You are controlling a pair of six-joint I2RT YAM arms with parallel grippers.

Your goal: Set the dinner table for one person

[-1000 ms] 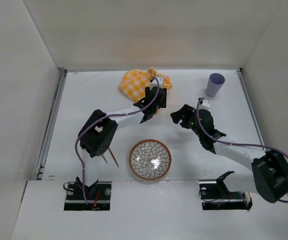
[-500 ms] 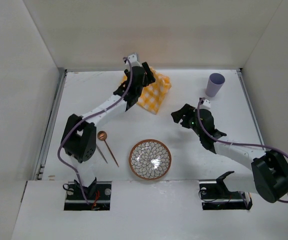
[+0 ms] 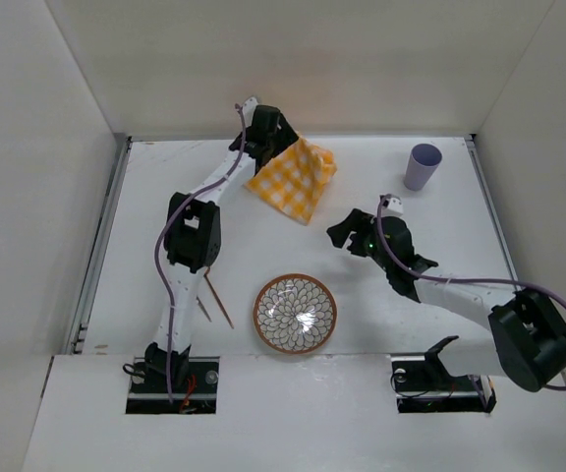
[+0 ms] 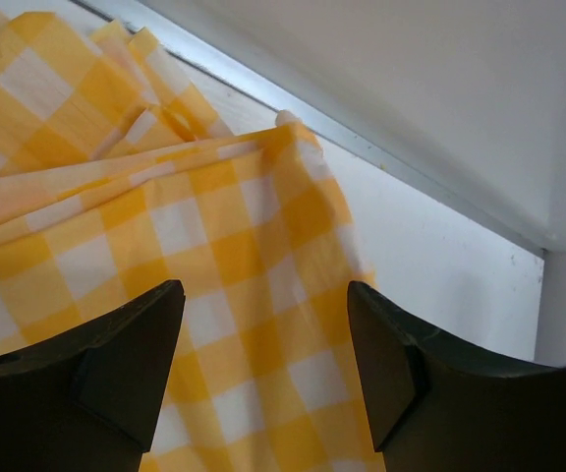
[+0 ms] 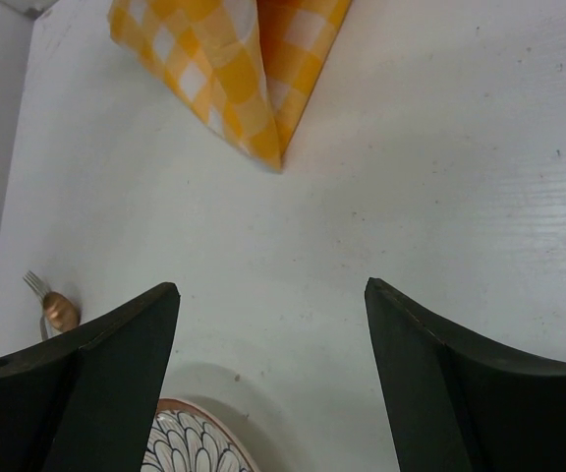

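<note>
The white dinner table holds a yellow-and-white checkered cloth, partly spread out in folds at the back centre. My left gripper hovers over the cloth's far left corner, open. In the left wrist view the cloth fills the space below the open left gripper, with nothing pinched. A flower-patterned plate sits near the front centre. My right gripper is open and empty over bare table between cloth and plate. In the right wrist view the open right gripper is seen with the plate's rim and the cloth's corner.
A lilac cup stands upright at the back right. A spoon and fork lie left of the plate; they also show in the right wrist view. Metal rails run along the table's side edges, and white walls close in on three sides.
My left arm carried the cloth from a crumpled heap toward the back left; it now lies partly spread out in folds and the jaws are open. My right gripper shifted slightly left.
</note>
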